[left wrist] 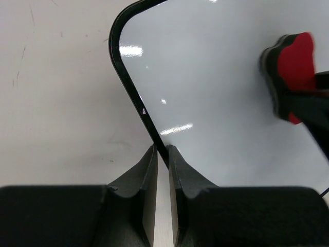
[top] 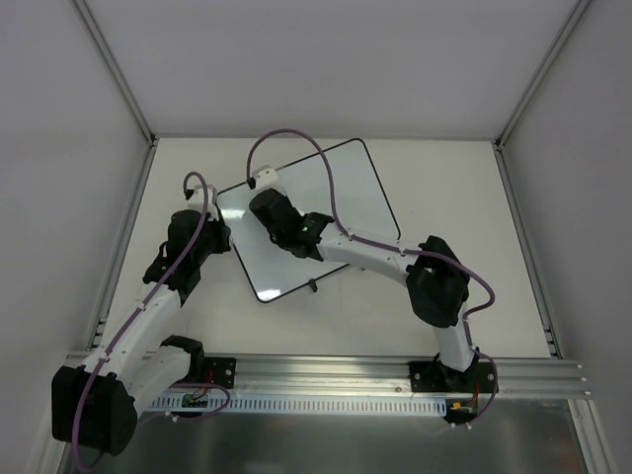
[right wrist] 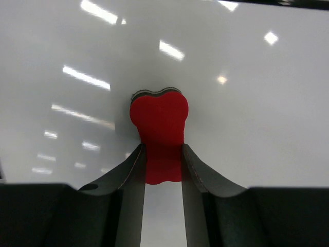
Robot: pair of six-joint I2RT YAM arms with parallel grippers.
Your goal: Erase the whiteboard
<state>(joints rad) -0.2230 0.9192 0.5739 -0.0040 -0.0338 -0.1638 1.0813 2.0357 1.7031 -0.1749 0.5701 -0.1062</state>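
Right fingers (right wrist: 131, 177) around red eraser (right wrist: 159, 121) on whiteboard (right wrist: 257, 103)

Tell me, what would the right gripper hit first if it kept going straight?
The whiteboard, probably: the right gripper points at its glossy surface, and the red eraser it holds would meet it first. Whether the eraser already touches is unclear.

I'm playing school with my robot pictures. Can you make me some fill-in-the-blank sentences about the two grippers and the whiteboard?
1. The right gripper holds an eraser whose colour is ____.
2. The left gripper pinches the whiteboard by its thin black ____.
3. The whiteboard's corners are not sharp but ____.

Missing words: red; rim; rounded.
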